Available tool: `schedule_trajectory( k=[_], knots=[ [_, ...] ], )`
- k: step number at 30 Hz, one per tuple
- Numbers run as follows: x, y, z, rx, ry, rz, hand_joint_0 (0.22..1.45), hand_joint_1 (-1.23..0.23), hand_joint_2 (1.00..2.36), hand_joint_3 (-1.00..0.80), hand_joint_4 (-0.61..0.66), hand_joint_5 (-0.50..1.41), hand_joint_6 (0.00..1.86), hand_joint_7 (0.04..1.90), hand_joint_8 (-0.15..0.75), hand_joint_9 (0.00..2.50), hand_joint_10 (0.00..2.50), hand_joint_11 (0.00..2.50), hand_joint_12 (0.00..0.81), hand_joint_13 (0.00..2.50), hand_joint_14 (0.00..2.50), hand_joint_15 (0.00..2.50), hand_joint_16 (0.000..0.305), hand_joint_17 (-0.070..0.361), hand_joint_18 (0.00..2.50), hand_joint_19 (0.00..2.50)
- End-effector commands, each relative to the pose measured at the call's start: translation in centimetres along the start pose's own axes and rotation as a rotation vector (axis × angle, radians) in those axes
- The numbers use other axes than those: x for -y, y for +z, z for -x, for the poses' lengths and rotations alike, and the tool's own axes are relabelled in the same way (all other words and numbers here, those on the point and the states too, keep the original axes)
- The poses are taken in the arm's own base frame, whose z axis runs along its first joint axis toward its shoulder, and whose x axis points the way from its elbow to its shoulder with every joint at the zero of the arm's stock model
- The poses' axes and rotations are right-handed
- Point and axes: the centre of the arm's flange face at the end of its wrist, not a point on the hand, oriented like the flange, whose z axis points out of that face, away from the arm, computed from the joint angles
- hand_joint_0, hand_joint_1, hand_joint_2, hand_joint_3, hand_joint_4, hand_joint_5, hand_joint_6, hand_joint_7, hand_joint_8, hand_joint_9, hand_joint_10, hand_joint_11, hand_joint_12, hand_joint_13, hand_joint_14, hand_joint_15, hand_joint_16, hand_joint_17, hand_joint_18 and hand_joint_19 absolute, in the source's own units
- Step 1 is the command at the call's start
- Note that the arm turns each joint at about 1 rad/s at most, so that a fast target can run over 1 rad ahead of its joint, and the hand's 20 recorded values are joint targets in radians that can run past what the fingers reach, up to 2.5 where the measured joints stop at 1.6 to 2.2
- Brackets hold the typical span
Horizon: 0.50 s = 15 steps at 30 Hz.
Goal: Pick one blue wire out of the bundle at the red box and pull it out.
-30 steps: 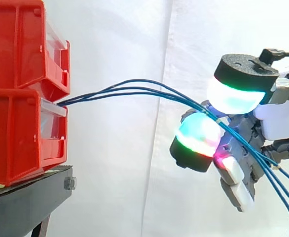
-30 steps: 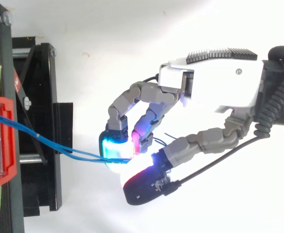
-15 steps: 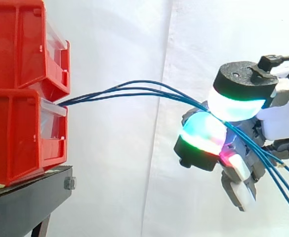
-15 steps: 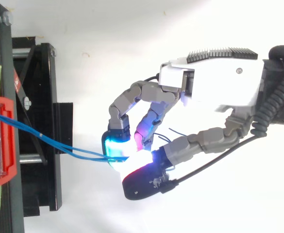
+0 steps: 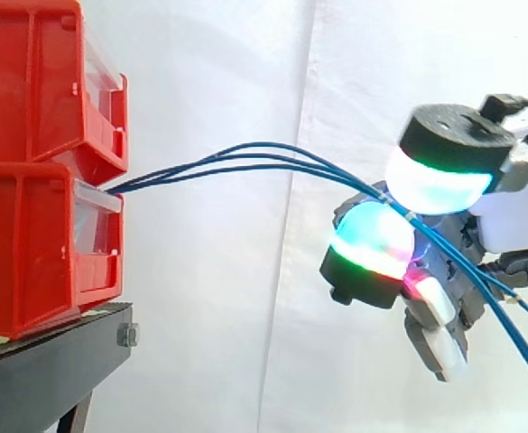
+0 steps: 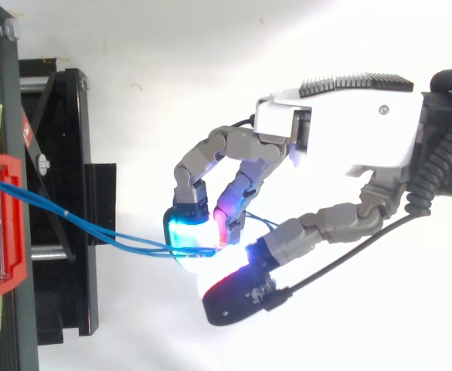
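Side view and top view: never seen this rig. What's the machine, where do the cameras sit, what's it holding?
It is a robot arm carrying a hand with fingers and a thumb. The glowing tips are the hand's own pads, not lamps.

The side view looks level across the work, and the arm comes in from the right. The top view looks straight down on the same scene.

Two stacked red bins sit on a black stand in front of a white curtain. Blue wires run out of the bins' front to the hand, which pinches them between the thumb and a finger. It grips several wires, not just one.
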Motion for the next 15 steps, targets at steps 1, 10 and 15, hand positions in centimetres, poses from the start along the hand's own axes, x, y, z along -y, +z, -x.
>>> schedule_trajectory(
  k=[1,10,15],
  knots=[
    [0.03,0.01,-0.01,0.0,0.0,-0.001,0.56,-0.55,1.0,-0.5,0.14,-0.15,0.93,0.91,0.338,1.07,0.01,0.62,0.406,0.97,0.02,0.57,0.05,0.113,0.83,0.54],
    [0.03,0.01,-0.01,0.0,0.0,-0.001,0.59,-0.66,1.01,-0.32,0.13,-0.15,0.94,0.94,0.349,1.1,0.01,0.63,0.403,0.99,0.02,0.58,0.049,0.11,0.84,0.54],
    [0.03,0.01,-0.01,0.0,0.0,-0.001,0.63,-0.78,1.02,-0.25,0.1,-0.15,0.94,0.97,0.351,1.09,0.01,0.64,0.398,1.0,0.02,0.58,0.048,0.107,0.88,0.53]
  ],
)
